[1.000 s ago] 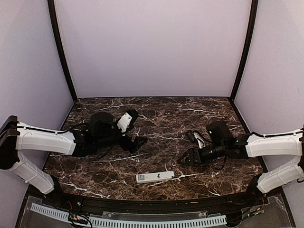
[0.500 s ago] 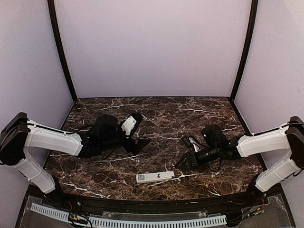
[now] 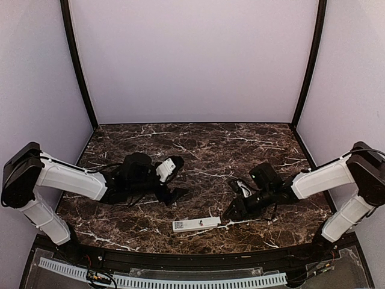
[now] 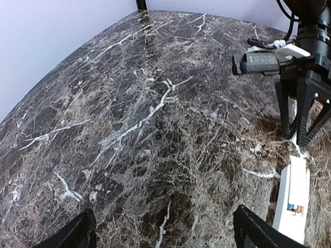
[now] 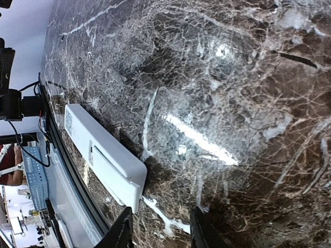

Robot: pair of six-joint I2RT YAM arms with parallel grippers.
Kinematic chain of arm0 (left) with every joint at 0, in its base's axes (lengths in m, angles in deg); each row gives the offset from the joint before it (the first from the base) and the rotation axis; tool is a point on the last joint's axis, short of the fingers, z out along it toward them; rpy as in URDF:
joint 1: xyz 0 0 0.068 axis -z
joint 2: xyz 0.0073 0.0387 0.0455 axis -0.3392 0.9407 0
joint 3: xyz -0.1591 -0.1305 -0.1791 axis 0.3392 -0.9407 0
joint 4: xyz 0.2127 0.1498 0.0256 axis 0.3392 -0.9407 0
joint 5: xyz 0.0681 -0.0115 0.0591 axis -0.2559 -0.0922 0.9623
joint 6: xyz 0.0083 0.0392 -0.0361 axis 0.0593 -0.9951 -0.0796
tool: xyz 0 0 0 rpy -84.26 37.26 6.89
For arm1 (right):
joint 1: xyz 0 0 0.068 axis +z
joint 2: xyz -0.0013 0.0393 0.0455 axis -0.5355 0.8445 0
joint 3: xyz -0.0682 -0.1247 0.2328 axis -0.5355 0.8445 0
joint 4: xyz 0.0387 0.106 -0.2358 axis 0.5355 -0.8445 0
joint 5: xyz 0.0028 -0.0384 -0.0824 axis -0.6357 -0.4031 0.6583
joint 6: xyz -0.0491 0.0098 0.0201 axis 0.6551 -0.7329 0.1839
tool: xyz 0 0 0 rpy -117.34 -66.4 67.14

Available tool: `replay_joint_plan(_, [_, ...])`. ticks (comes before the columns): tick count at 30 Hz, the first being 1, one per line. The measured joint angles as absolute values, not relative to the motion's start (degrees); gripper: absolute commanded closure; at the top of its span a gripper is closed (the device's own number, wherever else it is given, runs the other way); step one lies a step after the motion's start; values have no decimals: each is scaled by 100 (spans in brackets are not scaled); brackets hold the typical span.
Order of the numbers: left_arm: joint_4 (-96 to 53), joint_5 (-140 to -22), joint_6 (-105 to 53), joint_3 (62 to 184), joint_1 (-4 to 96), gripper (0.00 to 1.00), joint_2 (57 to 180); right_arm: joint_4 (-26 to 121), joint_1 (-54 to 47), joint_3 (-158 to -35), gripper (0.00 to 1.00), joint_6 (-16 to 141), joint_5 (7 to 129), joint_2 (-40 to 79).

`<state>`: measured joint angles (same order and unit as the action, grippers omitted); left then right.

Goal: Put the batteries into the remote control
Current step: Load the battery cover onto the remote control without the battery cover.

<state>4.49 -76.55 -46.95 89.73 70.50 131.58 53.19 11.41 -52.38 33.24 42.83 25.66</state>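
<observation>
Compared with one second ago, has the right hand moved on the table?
Yes. The right hand has moved toward the front edge of the table, nearer to the right end of the remote, which stayed in place.

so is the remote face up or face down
Face down. The remote lies flat on the table, showing a plain back with a code label, no buttons.

Count: 1 remote [image 3: 196, 224], 1 table [image 3: 210, 144], 2 grippers: left gripper [image 3: 177, 194], right gripper [image 3: 230, 215].
</observation>
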Motion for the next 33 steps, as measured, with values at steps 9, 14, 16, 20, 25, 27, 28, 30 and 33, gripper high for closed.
replay_joint_plan(9, [-329,-7566,-5101,8975,7765,1,13020,4772,1141,-5260,94,3156,4927,2112])
replay_joint_plan(14, [-931,-7799,-5029,9145,8252,1,13042,4392,1196,-5260,100,2902,5338,2048])
replay_joint_plan(16, [-1031,-7944,-4968,9154,8287,1,13042,4285,1270,-5262,100,2833,5485,2048])
replay_joint_plan(20, [-1156,-7913,-4953,9195,8431,1,13103,3994,1541,-5337,100,2732,5745,2055])
replay_joint_plan(25, [-1309,-7463,-5077,9545,8810,5,13676,3773,1847,-5448,100,2503,6090,2057])
replay_joint_plan(27, [-1335,-7284,-5117,9628,8908,6,13949,3646,2026,-5551,100,2389,6311,2081])
replay_joint_plan(28, [-1350,-7207,-5136,9641,8930,6,14074,3566,2125,-5623,100,2345,6420,2103])
replay_joint_plan(30, [-1309,-7126,-5150,9648,8936,7,14235,3421,2291,-5787,100,2266,6637,2166])
replay_joint_plan(33, [-1306,-6903,-5230,9775,8936,10,14307,3306,2400,-5938,100,2212,6842,2293])
